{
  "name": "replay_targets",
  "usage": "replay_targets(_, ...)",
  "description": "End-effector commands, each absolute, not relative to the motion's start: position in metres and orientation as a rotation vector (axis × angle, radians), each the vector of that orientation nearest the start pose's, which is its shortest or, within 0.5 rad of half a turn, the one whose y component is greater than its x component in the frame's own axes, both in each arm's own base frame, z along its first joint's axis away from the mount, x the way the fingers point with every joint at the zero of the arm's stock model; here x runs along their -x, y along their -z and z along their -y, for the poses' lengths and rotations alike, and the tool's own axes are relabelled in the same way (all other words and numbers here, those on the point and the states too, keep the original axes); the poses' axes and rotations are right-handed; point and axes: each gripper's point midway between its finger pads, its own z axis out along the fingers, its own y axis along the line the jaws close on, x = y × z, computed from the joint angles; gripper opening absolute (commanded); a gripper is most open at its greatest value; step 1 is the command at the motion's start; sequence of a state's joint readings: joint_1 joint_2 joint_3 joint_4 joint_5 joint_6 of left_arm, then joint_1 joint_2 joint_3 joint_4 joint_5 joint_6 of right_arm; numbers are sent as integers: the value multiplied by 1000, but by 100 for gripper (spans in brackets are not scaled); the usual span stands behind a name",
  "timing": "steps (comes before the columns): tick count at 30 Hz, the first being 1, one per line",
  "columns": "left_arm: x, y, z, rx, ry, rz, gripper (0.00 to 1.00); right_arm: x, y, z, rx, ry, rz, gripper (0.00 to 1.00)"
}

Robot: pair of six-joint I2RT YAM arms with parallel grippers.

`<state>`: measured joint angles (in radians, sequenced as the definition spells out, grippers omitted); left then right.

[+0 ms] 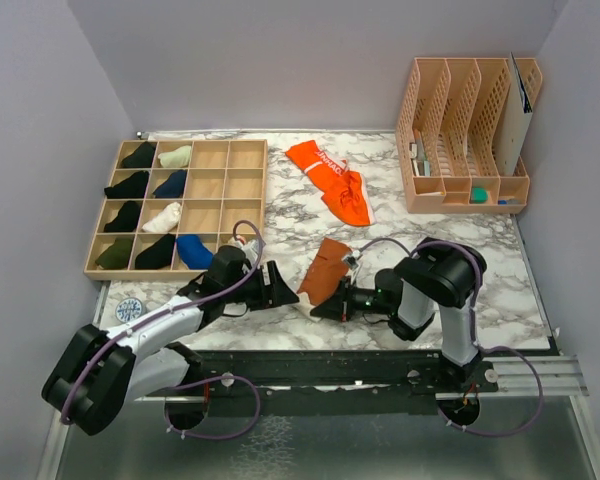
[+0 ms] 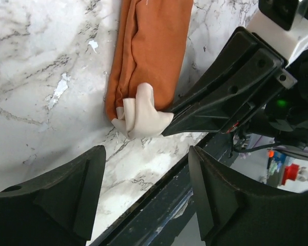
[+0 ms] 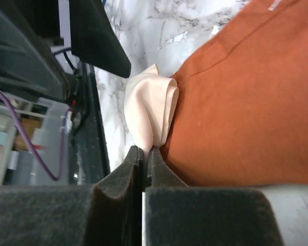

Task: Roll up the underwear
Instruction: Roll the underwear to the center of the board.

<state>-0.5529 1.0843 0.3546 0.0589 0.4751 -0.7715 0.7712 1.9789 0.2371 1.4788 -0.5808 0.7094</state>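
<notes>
The right gripper [image 3: 143, 154] has its jaws pressed together on a pale cream fold [image 3: 151, 110] at the near end of the rust-brown brief [image 3: 246, 102]. Its wrist view shows the pinch plainly; overhead it is too small to make out. The left gripper [image 2: 146, 154] holds its jaws spread wide over the marble table [image 2: 41, 77], just beside that fold. Overhead, the rust-brown brief lies near the middle of the near edge. The bright orange brief [image 1: 332, 180] lies well apart toward the far edge, between a wooden compartment tray [image 1: 212, 186] by the left edge and a file rack [image 1: 430, 100] at the far right corner.
</notes>
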Motion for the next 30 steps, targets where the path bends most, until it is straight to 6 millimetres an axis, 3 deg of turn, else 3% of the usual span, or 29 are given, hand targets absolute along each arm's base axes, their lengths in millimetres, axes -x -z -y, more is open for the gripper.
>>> replay_targets(1,-175,-72,238,85,1265,-2424,73,-142,-22,-309,344,-1678,-2080,0)
replay_targets(7,-178,-59,243,195,1233,-2496,76,-146,-15,-303,277,-1619,-2107,1)
replay_targets(20,-201,-34,256,244,1095,-2614,77,-146,-12,-299,273,-1598,-2116,3)
replay_targets(30,-196,-21,252,187,1006,-2673,35,-147,-21,-299,354,-1576,-2057,12)
